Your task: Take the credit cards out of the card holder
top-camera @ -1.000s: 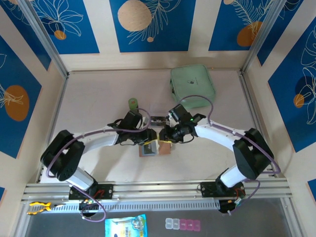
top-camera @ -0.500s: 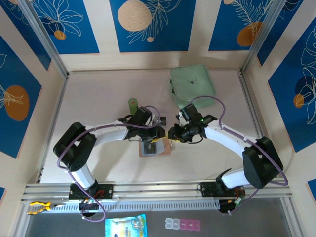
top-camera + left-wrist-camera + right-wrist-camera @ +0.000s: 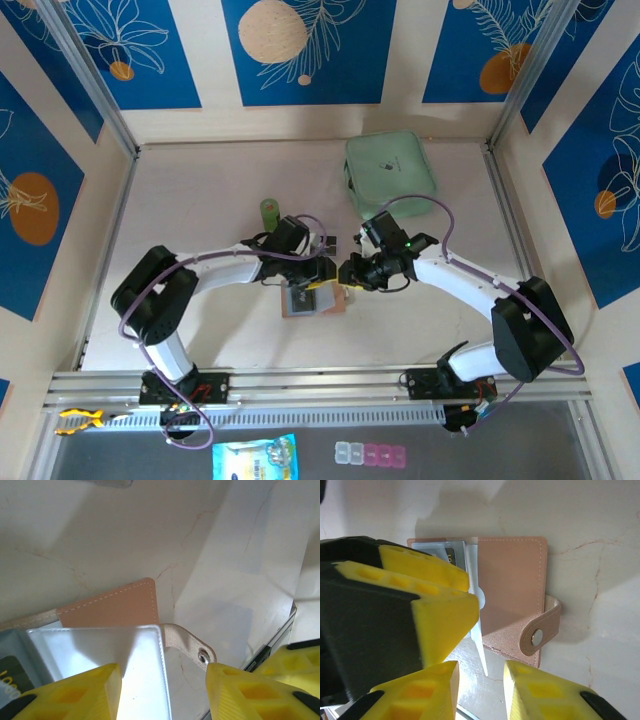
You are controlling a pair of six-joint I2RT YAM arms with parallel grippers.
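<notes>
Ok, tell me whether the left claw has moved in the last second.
Yes. In the top view the left claw has shifted right: its wrist sat below the green cylinder and is now right of it.

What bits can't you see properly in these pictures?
- Dark printed credit card: right wrist view, mostly hidden behind the left gripper's yellow fingers; left wrist view, cut off by the edge.
- How many cards sit inside the tan-pink leather card holder: its cloudy clear pocket blurs them.
- Top view: the card holder lies partly under the left gripper and the right gripper, too small to read.
</notes>
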